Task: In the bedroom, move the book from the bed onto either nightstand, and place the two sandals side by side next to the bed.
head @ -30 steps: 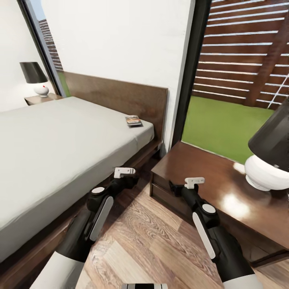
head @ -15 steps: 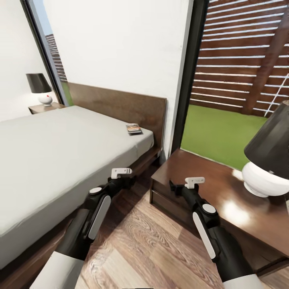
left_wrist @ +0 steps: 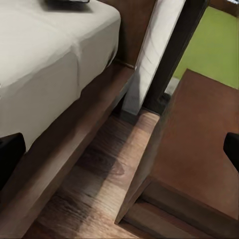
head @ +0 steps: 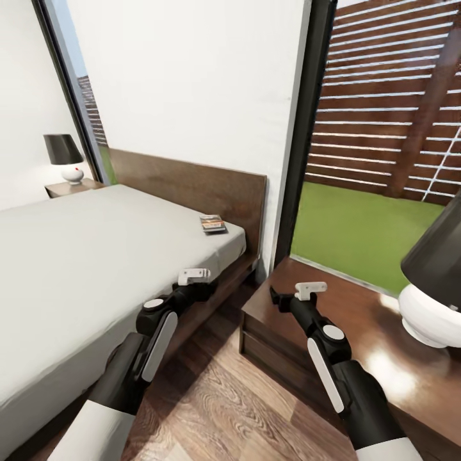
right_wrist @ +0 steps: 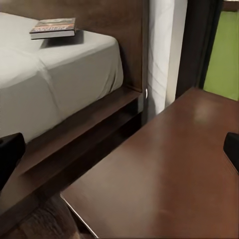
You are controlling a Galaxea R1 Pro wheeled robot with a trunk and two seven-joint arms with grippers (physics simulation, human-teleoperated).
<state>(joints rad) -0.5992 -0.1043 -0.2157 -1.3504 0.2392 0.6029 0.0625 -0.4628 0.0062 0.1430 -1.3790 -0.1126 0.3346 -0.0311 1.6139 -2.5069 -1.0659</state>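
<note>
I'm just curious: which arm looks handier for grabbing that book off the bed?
Probably the left. Its gripper hangs at the mattress edge, same side as the book; the right gripper is over the nightstand.

We can read no text anywhere; the book at about twelve o'clock shows cover lettering too small to make out.

A strip of wood-plank floor is lying open between the bed and the nightstand. A lamp is occupying the nightstand's right side, its near top lying bare.
</note>
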